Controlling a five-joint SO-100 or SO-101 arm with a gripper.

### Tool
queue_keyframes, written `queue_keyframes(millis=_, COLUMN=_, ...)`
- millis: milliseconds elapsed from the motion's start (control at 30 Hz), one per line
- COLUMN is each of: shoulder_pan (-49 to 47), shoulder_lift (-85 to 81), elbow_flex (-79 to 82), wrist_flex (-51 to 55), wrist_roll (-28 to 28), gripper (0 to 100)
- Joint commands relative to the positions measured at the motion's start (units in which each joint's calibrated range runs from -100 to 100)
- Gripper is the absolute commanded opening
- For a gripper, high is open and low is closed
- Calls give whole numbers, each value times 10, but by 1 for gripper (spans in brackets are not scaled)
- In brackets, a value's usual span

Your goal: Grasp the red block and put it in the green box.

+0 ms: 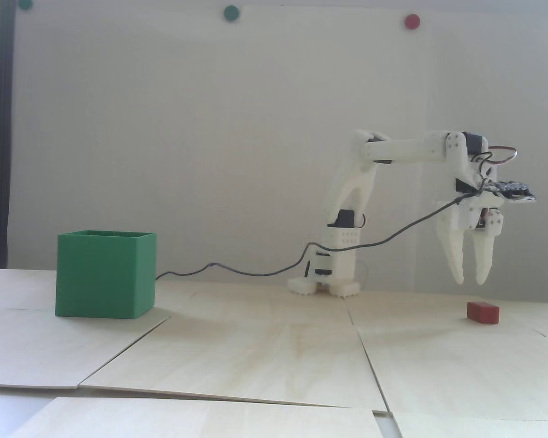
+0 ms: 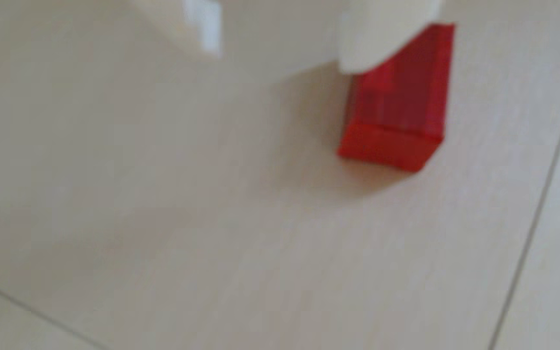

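Here the tool (image 1: pixel 471 279) hangs with its fingers parted and empty, above the red block (image 1: pixel 482 312), which lies on the bench (image 1: pixel 265 346) at the fixed view's right, well apart from the green box (image 1: pixel 105 273). Lowering well likely means shifting so both fingers straddle the block. The bench is pale wooden panels with seams; behind stands a white wall.
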Motion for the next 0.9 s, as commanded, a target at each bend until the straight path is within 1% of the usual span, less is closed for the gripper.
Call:
queue_keyframes(millis=0, shoulder_pan=-57, shoulder_lift=-21, elbow_flex=-43, wrist_flex=16, wrist_roll=-8, gripper=12)
queue_keyframes(millis=67, shoulder_pan=-63, shoulder_lift=-18, elbow_flex=-43, wrist_flex=10, wrist_roll=-21, gripper=12)
queue_keyframes(millis=433, shoulder_pan=-61, shoulder_lift=-8, elbow_flex=-42, wrist_flex=10, wrist_roll=-22, gripper=12)
queue_keyframes(millis=633, shoulder_pan=-59, shoulder_lift=39, elbow_flex=-42, wrist_flex=10, wrist_roll=-24, gripper=12)
queue_keyframes(millis=767, shoulder_pan=-55, shoulder_lift=43, elbow_flex=-48, wrist_flex=8, wrist_roll=-45, gripper=13)
queue_keyframes(millis=867, shoulder_pan=-55, shoulder_lift=43, elbow_flex=-49, wrist_flex=8, wrist_roll=-48, gripper=13)
